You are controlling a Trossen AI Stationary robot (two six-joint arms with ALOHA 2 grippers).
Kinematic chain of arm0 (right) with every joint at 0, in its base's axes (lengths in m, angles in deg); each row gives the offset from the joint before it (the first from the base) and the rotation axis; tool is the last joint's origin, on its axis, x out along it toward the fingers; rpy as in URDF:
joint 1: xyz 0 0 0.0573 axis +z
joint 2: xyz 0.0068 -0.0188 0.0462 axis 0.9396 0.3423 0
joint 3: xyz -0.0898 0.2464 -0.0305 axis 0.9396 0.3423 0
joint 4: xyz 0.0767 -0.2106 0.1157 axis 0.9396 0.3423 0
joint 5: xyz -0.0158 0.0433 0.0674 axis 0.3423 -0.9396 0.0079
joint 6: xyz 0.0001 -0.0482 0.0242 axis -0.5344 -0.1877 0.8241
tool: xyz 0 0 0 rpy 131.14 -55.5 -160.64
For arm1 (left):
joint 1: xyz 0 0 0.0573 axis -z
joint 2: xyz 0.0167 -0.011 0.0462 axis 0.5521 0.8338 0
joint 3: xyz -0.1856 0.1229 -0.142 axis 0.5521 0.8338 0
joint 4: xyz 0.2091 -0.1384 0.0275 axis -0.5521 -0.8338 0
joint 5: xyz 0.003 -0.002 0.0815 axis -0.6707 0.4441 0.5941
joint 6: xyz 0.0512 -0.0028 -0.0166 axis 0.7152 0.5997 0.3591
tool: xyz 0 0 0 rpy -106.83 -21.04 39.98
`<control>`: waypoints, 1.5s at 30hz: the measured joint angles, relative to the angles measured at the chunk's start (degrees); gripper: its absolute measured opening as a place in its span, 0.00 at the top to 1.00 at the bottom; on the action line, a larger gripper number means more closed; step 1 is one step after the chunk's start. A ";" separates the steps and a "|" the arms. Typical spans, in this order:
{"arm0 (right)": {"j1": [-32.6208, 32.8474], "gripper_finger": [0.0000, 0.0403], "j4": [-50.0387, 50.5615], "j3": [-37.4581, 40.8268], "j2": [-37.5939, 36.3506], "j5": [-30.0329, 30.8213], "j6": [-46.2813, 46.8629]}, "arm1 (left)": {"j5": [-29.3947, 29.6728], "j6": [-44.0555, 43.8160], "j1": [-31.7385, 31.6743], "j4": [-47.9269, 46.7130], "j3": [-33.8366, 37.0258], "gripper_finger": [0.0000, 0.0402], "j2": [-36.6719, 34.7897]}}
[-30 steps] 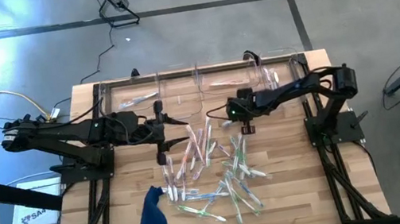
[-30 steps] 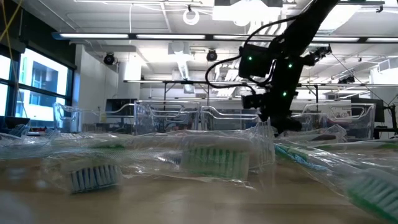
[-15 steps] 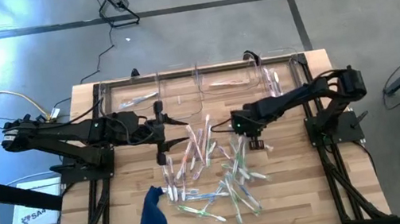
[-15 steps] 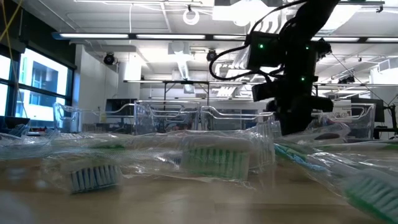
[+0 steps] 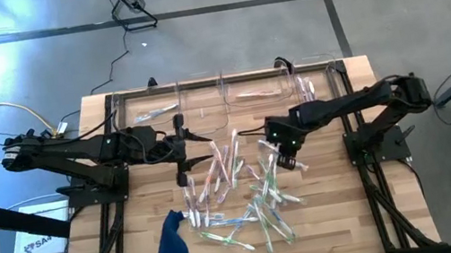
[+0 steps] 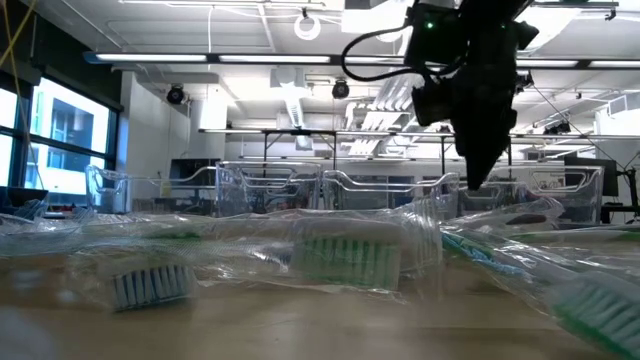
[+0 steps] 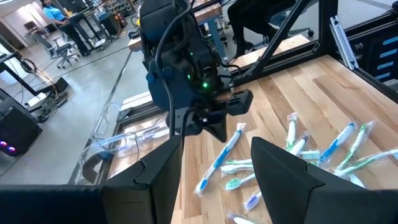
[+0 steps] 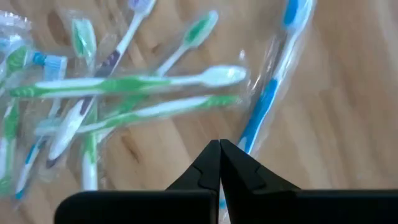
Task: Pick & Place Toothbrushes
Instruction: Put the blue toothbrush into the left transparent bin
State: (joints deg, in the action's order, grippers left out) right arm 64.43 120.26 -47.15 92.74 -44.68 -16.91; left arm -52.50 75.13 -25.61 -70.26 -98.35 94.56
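Note:
Wrapped toothbrushes (image 5: 240, 188) with green, blue and pink handles lie in a loose pile in the middle of the wooden table. My right gripper (image 5: 283, 153) hangs above the pile's right side, pointing steeply down. It is shut with nothing between its fingers (image 8: 219, 155). Under it lie green toothbrushes (image 8: 149, 81) and a blue one (image 8: 267, 93). In the low view the right gripper (image 6: 478, 180) is well clear of the table. My left gripper (image 5: 184, 148) stays raised to the left of the pile, open and holding nothing (image 7: 217, 180).
Clear plastic bins (image 5: 204, 103) stand in a row along the far edge, with a few toothbrushes in them (image 5: 252, 95). A dark blue cloth (image 5: 169, 242) lies near the front left. Bare wood shows to the right of the pile.
My right gripper has risen above the pile and shifted a little toward the table's near and right edges. It has rolled and tipped over to point more steeply down. It has stayed shut.

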 joint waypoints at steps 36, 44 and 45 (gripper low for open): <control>0.69 0.65 -1.99 0.01 -0.04 4.82 17.17 | 0.00 -1.27 0.00 0.08 -0.01 0.54 0.00; 0.63 0.67 -4.45 1.49 -0.09 4.23 17.09 | 0.00 -1.27 0.00 0.08 -0.01 0.54 0.00; 0.63 0.67 -5.47 2.20 -0.09 4.26 17.10 | 0.00 -1.27 0.00 0.08 -0.01 0.54 0.00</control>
State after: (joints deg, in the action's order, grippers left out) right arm 65.05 114.80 -44.94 92.65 -40.42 0.19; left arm -52.50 73.86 -25.61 -70.19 -98.36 94.56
